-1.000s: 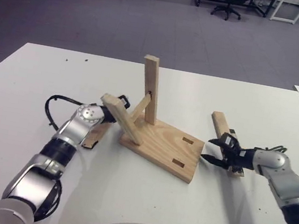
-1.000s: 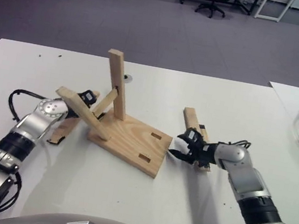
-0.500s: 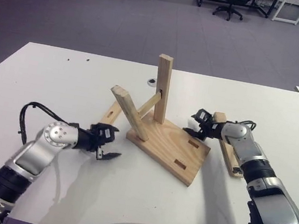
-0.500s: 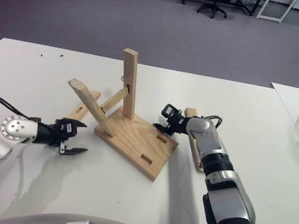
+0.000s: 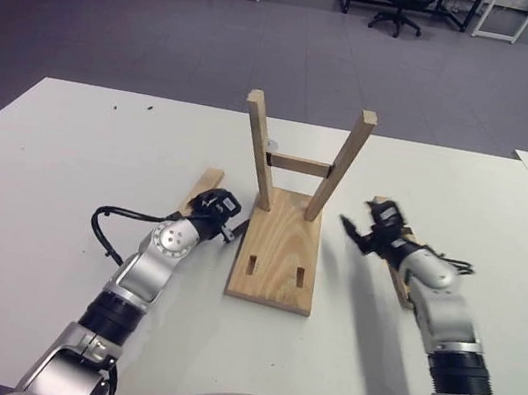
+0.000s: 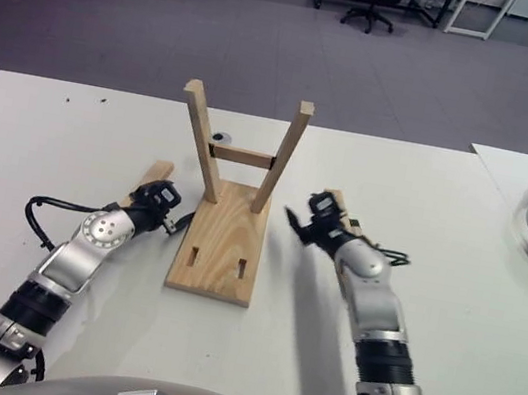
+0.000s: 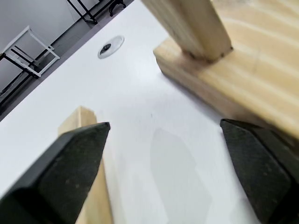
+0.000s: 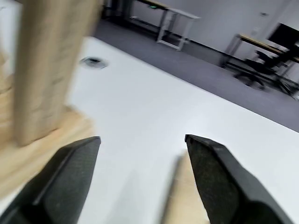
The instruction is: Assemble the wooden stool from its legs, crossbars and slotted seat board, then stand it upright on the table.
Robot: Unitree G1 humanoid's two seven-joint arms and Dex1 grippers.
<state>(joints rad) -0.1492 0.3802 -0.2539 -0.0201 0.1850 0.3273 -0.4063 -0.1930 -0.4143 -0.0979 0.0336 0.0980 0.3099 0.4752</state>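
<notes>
Seat board [image 5: 277, 251] sits between left end effector [image 5: 224, 216] and right end effector [image 5: 357, 223], both spread wide.

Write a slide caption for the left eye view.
Seat board with two legs and a crossbar fitted; left gripper and right gripper open beside it.

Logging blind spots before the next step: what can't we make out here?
- Left stick, head views: near end hidden behind left gripper.
- Right stick, head views: mostly covered by right gripper and forearm.
- Upright leg, right wrist view: blurred and cut off by the top edge; joint unreadable.
</notes>
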